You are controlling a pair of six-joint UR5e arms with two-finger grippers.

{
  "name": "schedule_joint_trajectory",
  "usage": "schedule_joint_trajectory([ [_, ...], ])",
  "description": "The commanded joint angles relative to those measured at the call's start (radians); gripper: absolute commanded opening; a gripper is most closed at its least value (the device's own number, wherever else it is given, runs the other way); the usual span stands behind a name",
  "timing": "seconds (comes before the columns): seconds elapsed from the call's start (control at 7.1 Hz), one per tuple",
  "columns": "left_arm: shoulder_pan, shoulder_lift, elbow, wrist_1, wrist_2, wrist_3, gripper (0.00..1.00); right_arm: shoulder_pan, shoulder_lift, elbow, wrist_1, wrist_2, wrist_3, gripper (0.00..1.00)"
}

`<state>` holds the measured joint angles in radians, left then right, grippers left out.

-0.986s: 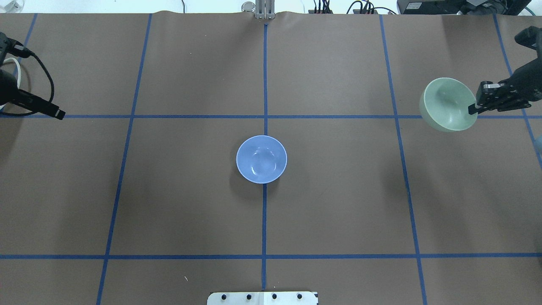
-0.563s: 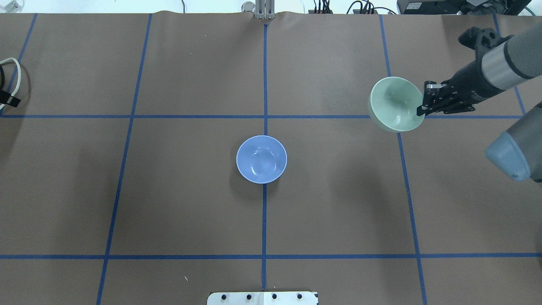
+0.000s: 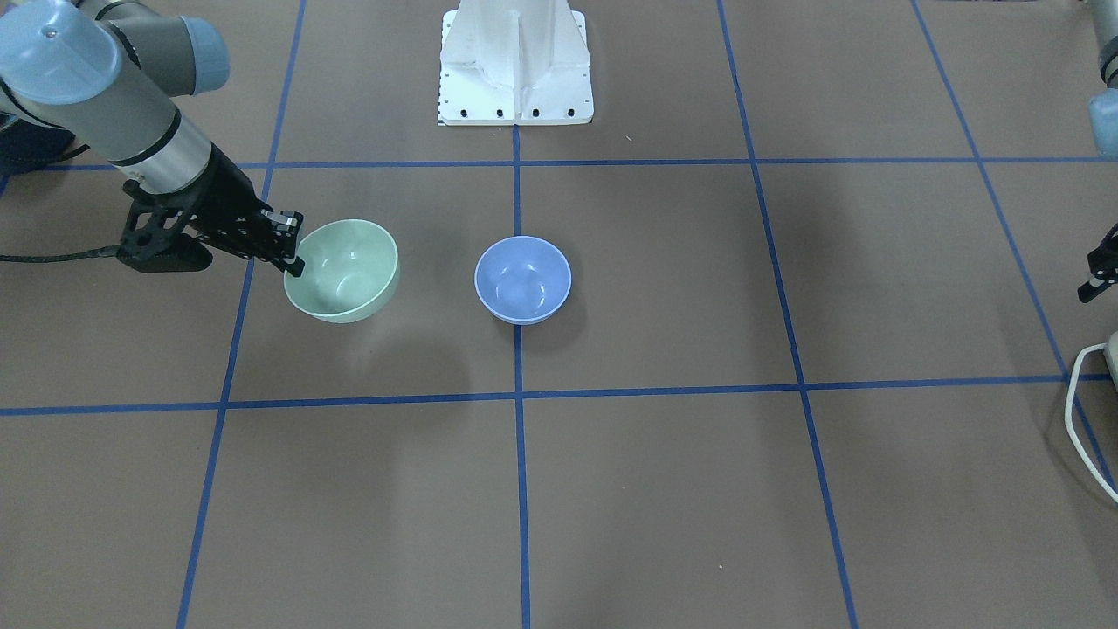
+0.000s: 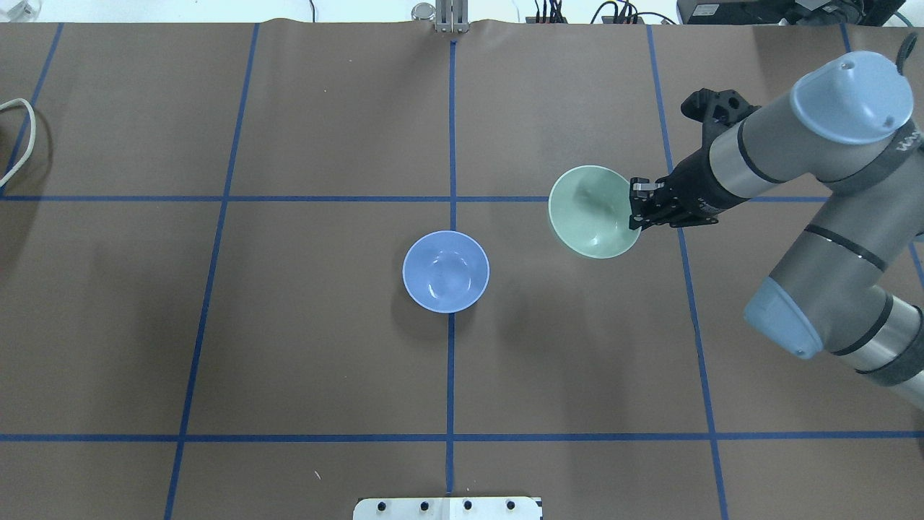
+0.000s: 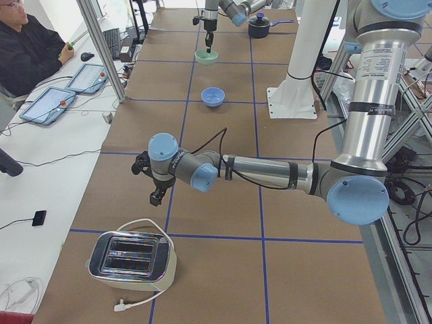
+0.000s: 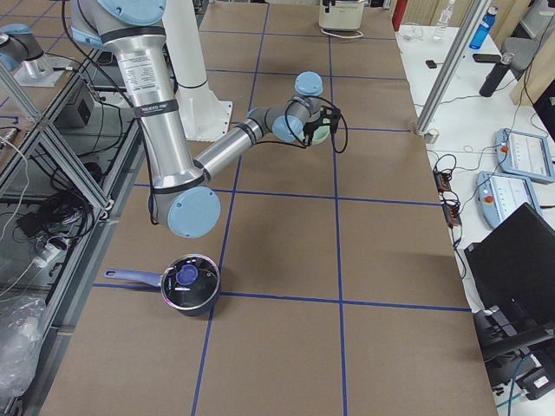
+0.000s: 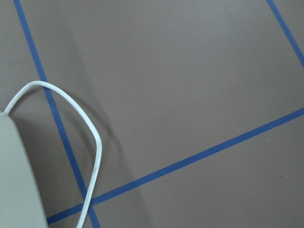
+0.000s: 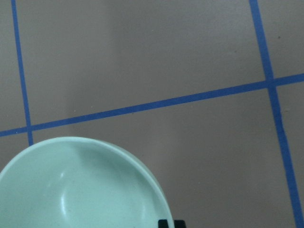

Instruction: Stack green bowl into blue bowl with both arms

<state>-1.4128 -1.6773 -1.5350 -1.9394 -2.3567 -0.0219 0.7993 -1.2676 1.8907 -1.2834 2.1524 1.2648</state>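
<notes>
The green bowl (image 4: 592, 217) hangs tilted above the table, right of the blue bowl (image 4: 445, 271), with a gap between them. My right gripper (image 4: 635, 214) is shut on the green bowl's right rim; it also shows in the front view (image 3: 295, 255) with the green bowl (image 3: 342, 271). The blue bowl (image 3: 522, 279) stands upright at the table's centre, on the middle tape line. The right wrist view shows the green bowl's inside (image 8: 80, 190). My left gripper (image 5: 154, 197) is far off near the toaster; I cannot tell whether it is open or shut.
A toaster (image 5: 131, 260) with a white cable (image 4: 22, 123) sits at the table's left end. A dark pot (image 6: 189, 283) sits at the right end. The white pedestal (image 3: 515, 61) stands at the robot's side of the table.
My right arm has carried the green bowl leftward, toward the blue bowl. My left arm has drawn back out of the overhead view. The blue bowl has not moved.
</notes>
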Motion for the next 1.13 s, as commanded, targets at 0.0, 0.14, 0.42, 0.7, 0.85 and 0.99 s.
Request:
schedule_joint_trajectory([
  [0.0,-0.017,0.005,0.01,-0.003,-0.001,0.017,0.97,-0.109,0.101,0.046,-0.19,-0.112,0.015,0.0],
  [0.14,-0.028,0.008,0.012,0.0,0.0,0.017,0.97,-0.142,0.146,0.063,-0.258,-0.147,0.043,0.0],
  [0.42,-0.043,-0.007,0.042,0.002,0.0,0.017,0.97,-0.181,0.2,0.053,-0.289,-0.173,0.074,0.0],
  [0.7,-0.049,-0.007,0.042,0.002,-0.001,0.017,0.97,-0.219,0.218,0.041,-0.297,-0.206,0.085,0.0],
  [0.85,-0.069,-0.005,0.042,-0.003,-0.007,0.017,0.97,-0.235,0.238,0.024,-0.298,-0.218,0.093,0.0],
  [0.99,-0.092,-0.008,0.042,-0.004,-0.018,0.017,0.97,-0.236,0.273,-0.016,-0.298,-0.224,0.097,0.0],
])
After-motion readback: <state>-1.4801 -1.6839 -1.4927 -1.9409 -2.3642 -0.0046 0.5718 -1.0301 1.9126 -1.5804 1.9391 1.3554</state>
